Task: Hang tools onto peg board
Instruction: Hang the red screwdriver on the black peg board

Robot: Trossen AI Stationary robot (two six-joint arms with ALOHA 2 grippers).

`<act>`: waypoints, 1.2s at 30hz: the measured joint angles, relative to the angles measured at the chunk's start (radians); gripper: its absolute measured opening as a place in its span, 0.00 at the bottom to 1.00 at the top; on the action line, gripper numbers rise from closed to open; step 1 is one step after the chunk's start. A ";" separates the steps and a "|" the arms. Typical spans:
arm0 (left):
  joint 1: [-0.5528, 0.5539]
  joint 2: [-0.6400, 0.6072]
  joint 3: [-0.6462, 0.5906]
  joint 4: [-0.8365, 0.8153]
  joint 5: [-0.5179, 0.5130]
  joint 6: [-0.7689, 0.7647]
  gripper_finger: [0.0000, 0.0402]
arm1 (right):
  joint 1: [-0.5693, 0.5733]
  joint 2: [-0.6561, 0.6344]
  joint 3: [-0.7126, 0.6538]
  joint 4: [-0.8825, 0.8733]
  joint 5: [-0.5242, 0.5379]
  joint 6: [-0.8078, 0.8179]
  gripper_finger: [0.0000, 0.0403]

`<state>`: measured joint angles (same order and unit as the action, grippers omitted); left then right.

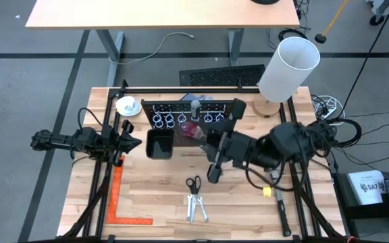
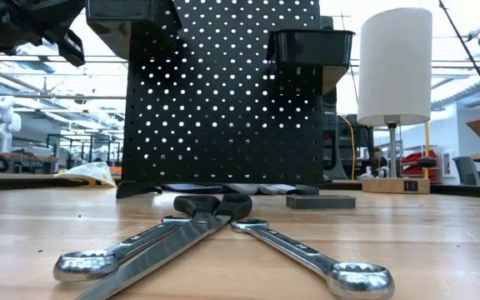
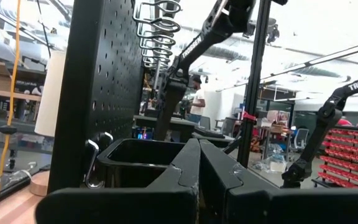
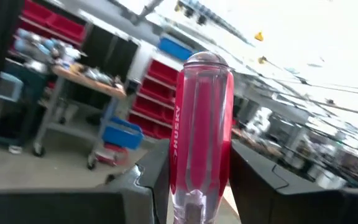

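Table: wood, scissors | left jaws together | right jaws clamp screwdriver

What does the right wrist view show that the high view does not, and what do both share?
Only the right wrist view shows the clear red screwdriver handle close up, standing between the right gripper's fingers, which are shut on it. Only the high view shows the scissors on the table, the peg board's ring holders, the bin and the left gripper. Both share the right gripper.
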<state>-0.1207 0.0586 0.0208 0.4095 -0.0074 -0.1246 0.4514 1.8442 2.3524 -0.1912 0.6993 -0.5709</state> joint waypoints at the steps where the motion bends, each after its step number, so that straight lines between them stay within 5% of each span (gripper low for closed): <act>1: 0.000 0.000 0.000 0.000 0.000 0.000 0.02 | -0.010 -0.003 0.000 -0.001 -0.033 0.008 0.31; 15: 0.000 0.000 0.000 0.000 0.000 0.000 0.02 | -0.134 -0.010 0.000 0.025 -0.488 0.103 0.31; 25: 0.000 0.000 0.000 0.000 0.000 -0.025 0.02 | -0.165 -0.026 -0.001 -0.001 -0.541 0.121 0.31; 36: 0.000 0.000 0.000 -0.004 0.006 -0.027 0.02 | -0.155 -0.109 -0.001 -0.156 -0.436 0.122 0.31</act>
<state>-0.1209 0.0586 0.0208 0.4053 -0.0010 -0.1513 0.2966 1.7353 2.3512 -0.3474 0.2631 -0.4492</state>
